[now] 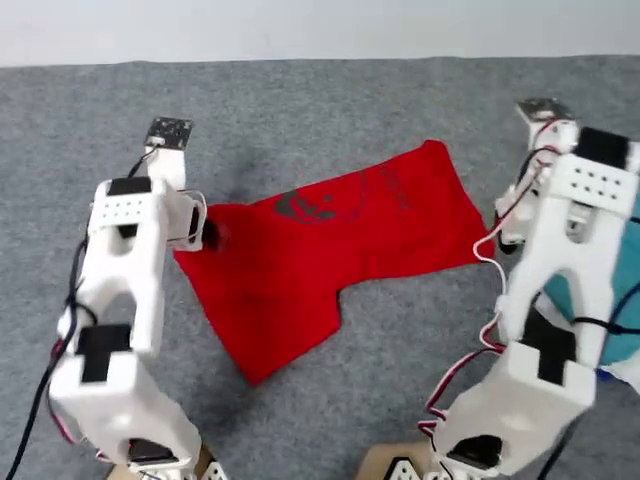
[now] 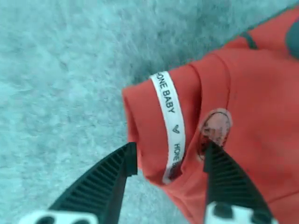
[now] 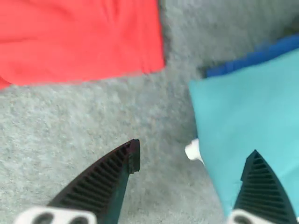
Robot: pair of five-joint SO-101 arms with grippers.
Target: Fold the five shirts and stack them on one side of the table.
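Right now the red shirt (image 1: 340, 250) lies mid-table (image 1: 300, 110), partly folded, its collar end toward the left arm. The left gripper (image 2: 170, 151) has its jaws apart, straddling the collar edge where a white label (image 2: 169, 126) runs, not yet closed on it. The right gripper (image 3: 194, 151), also wide apart, hangs over bare table between the red shirt and a teal shirt (image 3: 247, 107) lying on a blue shirt (image 3: 261, 53), which I'd guess is the stack. It looks like mid-fold on the red shirt. Next, the left jaws need to pinch the collar cleanly and carry it across.
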